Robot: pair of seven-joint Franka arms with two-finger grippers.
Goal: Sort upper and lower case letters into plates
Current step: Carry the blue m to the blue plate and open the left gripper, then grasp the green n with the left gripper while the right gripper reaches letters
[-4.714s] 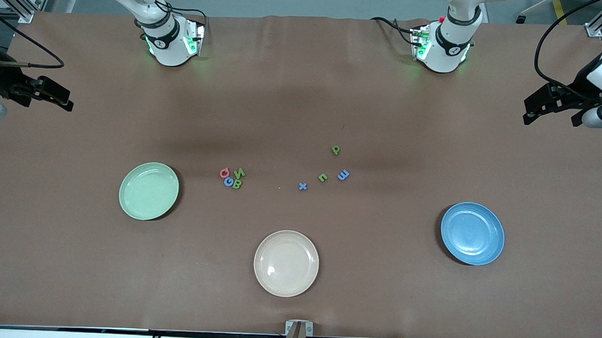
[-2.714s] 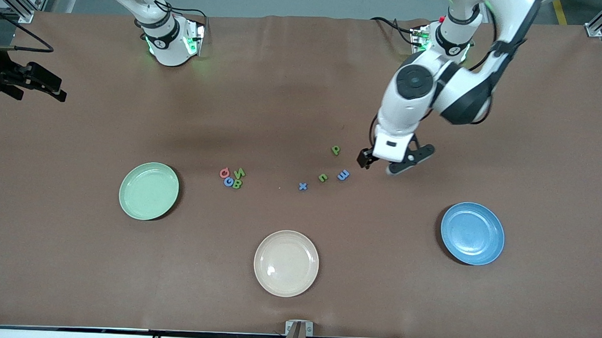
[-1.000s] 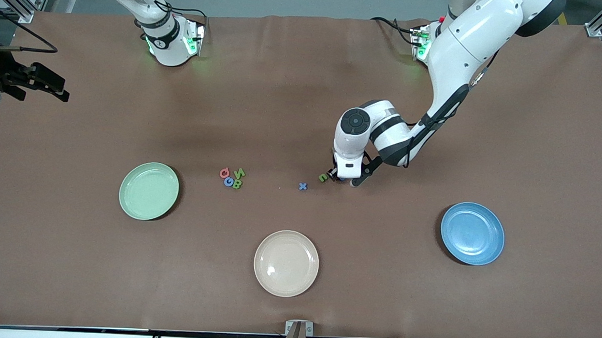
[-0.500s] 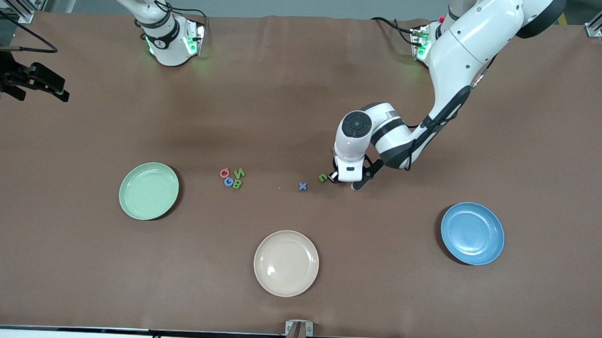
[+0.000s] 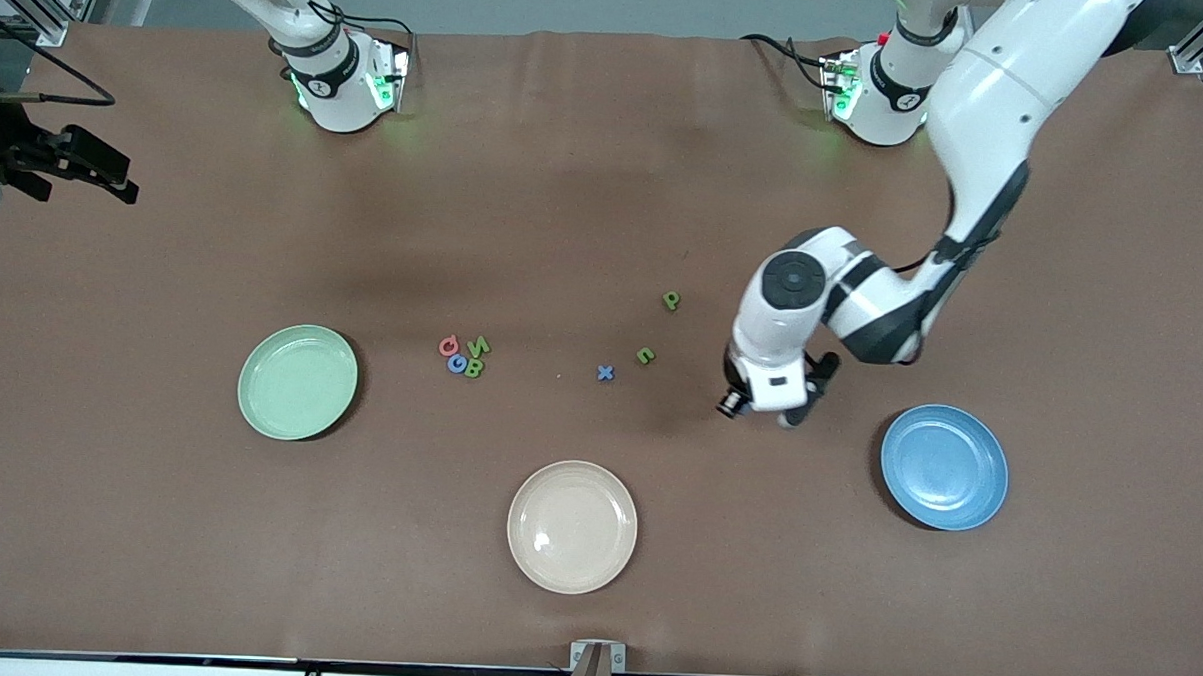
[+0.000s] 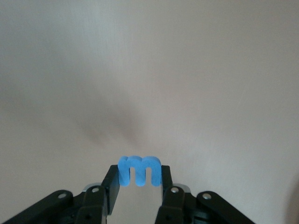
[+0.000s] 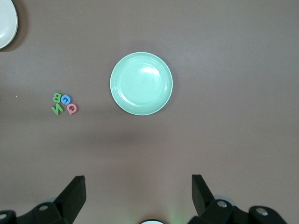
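Across frame: brown table covering [image 5: 566, 197]. Left gripper [image 6: 139, 179] pinched blue m [image 6: 139, 170] over bare covering; right gripper [image 7: 138, 193], upper left, waited spread.

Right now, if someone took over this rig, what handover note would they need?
Left gripper: shut on the blue m, in the air between the loose letters and the blue plate.
Right gripper: open, waiting high over the table.
Green plate and blue plate: both empty.
On the table: lowercase p, n, x; capitals cluster.
Done: nothing placed yet.
Left: every letter.
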